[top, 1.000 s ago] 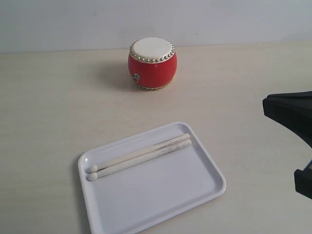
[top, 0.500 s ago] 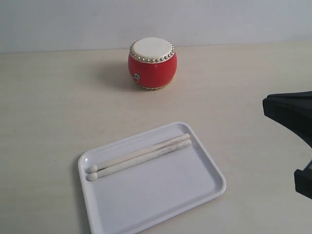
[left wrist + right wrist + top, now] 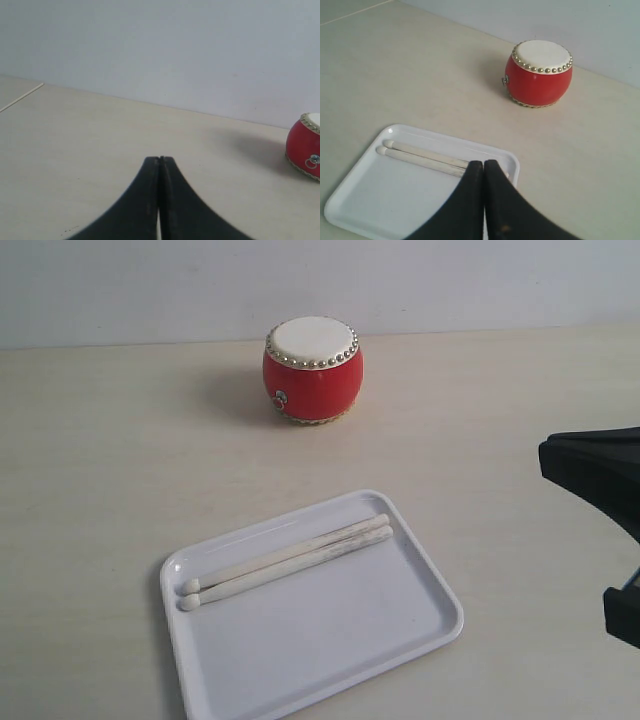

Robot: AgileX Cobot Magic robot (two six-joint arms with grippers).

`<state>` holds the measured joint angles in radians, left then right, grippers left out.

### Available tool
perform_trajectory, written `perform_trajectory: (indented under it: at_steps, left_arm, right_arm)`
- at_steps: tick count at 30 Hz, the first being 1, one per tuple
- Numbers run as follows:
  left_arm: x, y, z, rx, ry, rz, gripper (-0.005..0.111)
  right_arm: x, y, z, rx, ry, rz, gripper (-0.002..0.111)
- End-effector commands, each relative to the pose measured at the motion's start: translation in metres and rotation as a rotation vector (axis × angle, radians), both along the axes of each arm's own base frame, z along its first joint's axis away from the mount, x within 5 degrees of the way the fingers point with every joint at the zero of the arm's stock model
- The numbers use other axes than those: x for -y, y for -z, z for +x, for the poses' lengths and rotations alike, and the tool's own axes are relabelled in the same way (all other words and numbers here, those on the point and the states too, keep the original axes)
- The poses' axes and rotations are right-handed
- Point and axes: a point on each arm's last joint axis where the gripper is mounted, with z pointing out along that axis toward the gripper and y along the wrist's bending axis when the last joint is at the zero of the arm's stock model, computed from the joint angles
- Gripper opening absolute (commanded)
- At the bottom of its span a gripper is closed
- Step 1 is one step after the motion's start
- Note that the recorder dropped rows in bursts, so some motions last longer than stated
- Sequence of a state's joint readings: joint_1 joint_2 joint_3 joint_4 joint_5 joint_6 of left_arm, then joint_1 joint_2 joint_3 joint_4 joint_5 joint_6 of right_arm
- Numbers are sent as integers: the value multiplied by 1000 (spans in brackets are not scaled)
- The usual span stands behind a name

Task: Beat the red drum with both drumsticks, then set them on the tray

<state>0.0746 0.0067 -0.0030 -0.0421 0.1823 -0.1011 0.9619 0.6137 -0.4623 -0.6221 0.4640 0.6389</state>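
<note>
The red drum (image 3: 313, 370) stands upright at the back of the table, cream skin up; the right wrist view shows it too (image 3: 539, 73), and its edge shows in the left wrist view (image 3: 305, 147). Both drumsticks (image 3: 285, 561) lie side by side across the white tray (image 3: 330, 645) at the front; they also lie in the tray (image 3: 370, 200) in the right wrist view (image 3: 422, 157). My right gripper (image 3: 483, 163) is shut and empty, raised to the right of the tray. My left gripper (image 3: 159, 159) is shut and empty above bare table, well away from the drum.
A pale wall (image 3: 320, 280) runs behind the table. The black body of the right arm (image 3: 600, 475) reaches in from the right edge of the exterior view. The left arm is outside that view.
</note>
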Motion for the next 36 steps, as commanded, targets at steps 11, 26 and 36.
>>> perform_trajectory:
  at_steps: [11,26,36]
  left_arm:
    - [0,0,0,6,3,-1,0]
    - [0,0,0,6,3,-1,0]
    - [0,1,0,4,3,-1,0]
  right_arm:
    - [0,-2,-1,16,-15,28,0]
    - [65,57,-28,339,355,339,0]
    - [87,86,-33,268,683,339,0]
